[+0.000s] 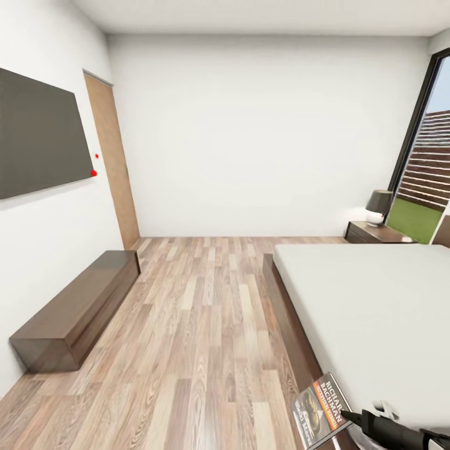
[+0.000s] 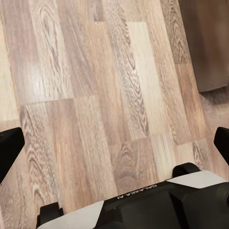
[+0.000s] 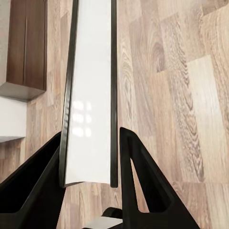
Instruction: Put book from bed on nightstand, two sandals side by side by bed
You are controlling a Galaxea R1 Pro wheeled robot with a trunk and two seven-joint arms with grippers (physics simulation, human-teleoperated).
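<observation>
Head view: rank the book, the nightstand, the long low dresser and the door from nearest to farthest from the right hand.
1. The book, held in the right hand at the bed's near corner.
2. The long low dresser, across the floor by the left wall.
3. The nightstand, beyond the bed, under the lamp by the window.
4. The door, in the far left corner.

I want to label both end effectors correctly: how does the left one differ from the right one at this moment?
The left end effector is open, its fingers spread wide apart; the right end effector is shut on the book. The left one holds nothing, with bare floor beyond it; the right one carries the book edge-on between its fingers. Both have black fingers.
</observation>
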